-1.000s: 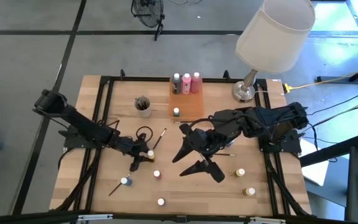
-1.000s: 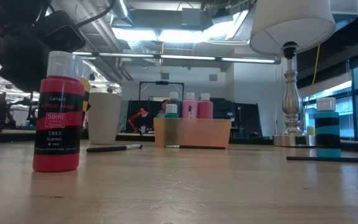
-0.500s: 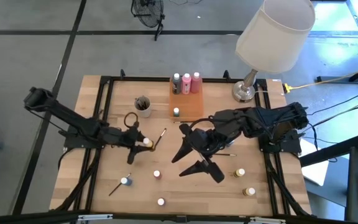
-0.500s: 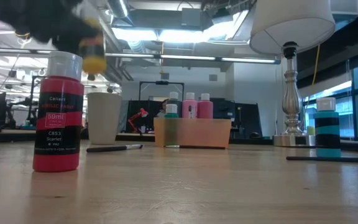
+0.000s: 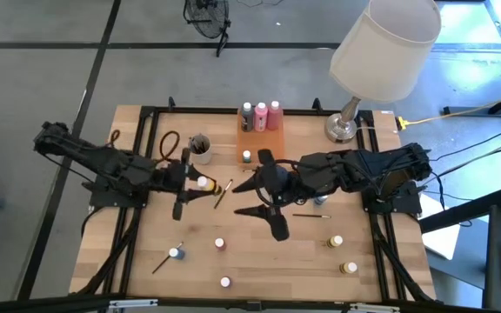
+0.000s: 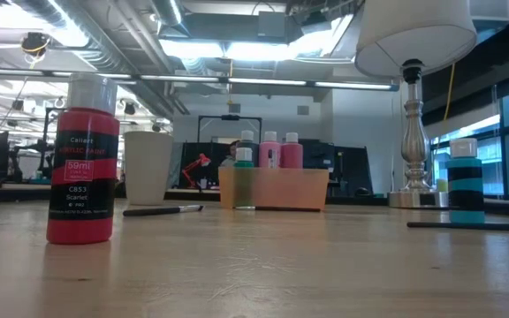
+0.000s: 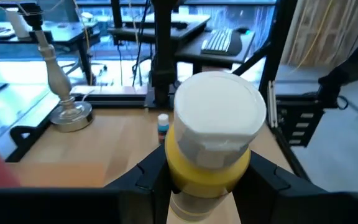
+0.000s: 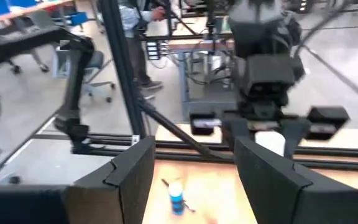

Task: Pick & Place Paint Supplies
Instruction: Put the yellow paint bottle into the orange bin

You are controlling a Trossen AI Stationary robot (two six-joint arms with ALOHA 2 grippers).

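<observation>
Left gripper (image 7: 207, 180) is clamped on a yellow paint pot (image 7: 211, 146) with a white cap, pot upright between the two fingers (image 7: 148, 177), cap sticking out past the tips; in the high view the same pot (image 5: 203, 183) sits at the gripper's tip, lifted off the table (image 5: 259, 261) as far as the top-down angle lets me judge. Just beyond that gripper lies a thin paintbrush (image 5: 223, 192), and off to its side the white cup (image 5: 200, 148). Farther ahead of it is the orange tray (image 5: 263, 143) with three squeeze bottles (image 5: 261, 116) standing in it and one small pot (image 5: 247, 156). Right gripper (image 5: 263, 196) hovers mid-table, facing the left one, jaws spread wide and holding nothing; its wrist view shows a blue pot (image 8: 176, 197) on the wood between and beyond its fingers. Another brush (image 5: 310, 216) lies just beside the right gripper. More pots sit nearer the table's front edge, well apart from both grippers. Lamp (image 5: 381, 52) at far corner.
</observation>
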